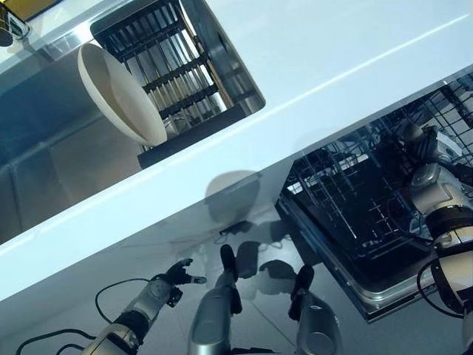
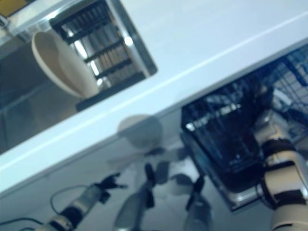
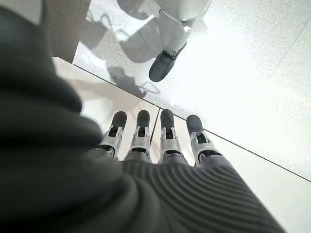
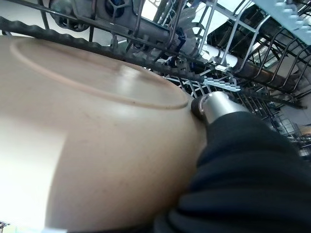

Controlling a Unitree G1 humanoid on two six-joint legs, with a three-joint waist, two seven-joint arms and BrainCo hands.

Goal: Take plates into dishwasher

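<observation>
Right hand (image 4: 214, 109) gripped a beige plate (image 4: 97, 145) just above the dishwasher rack (image 1: 355, 200), underside to wrist; left hand (image 1: 174, 277) hung open, well apart.

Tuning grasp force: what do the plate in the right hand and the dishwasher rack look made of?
Plate: likely glazed ceramic or stoneware, beige with a soft sheen and a raised foot ring; melamine can't be ruled out. Dishwasher rack: thin wire grid, dark and smooth, looks like coated metal. The right hand shows one finger against the plate's edge; the rest is hidden, so the grip itself is unclear.
</observation>
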